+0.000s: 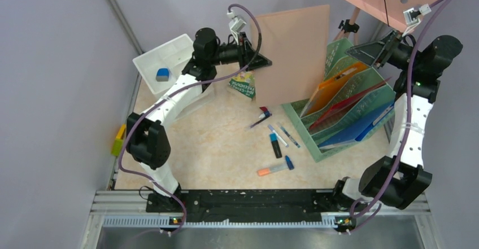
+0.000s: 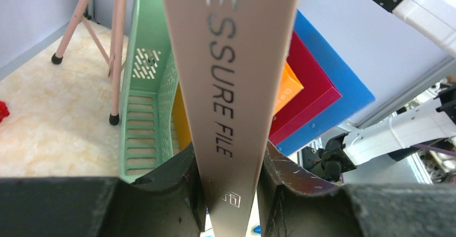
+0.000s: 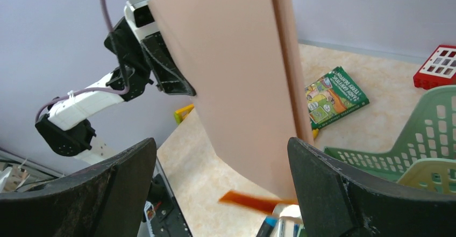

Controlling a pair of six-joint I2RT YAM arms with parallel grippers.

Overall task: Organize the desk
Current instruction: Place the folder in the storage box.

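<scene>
Closest to the left wrist camera, the left gripper (image 2: pixel 231 194) is clamped on one edge of a tan pressure file (image 2: pixel 236 59), with both black fingers pressed against its faces. From overhead the file stands upright, held at its left edge just left of the green mesh file rack (image 1: pixel 314 147). Whether its bottom edge touches the surface cannot be told.

The right gripper (image 3: pixel 220 148) is spread wide and holds nothing. It hovers above the rack's far end with the file's broad face in front of it.

The rack sits on the right side of the desk surface (image 1: pixel 214 153). Its slanted slots hold an orange folder (image 1: pixel 333 88), a red folder (image 1: pixel 350 102) and a blue folder (image 1: pixel 361 126), one behind another. At the far left corner, a white divided tray (image 1: pixel 172 48) holds a small blue object (image 1: pixel 162 74) in its near compartment.

Loose on the surface between the arms lie a green booklet (image 1: pixel 243 85), a red-and-blue-capped pen (image 1: pixel 260 117), two pale pens (image 1: pixel 284 135), a black-and-blue highlighter (image 1: pixel 275 145) and an orange highlighter (image 1: pixel 271 170). A yellow-green item (image 1: pixel 118 139) rests against the left wall.
</scene>
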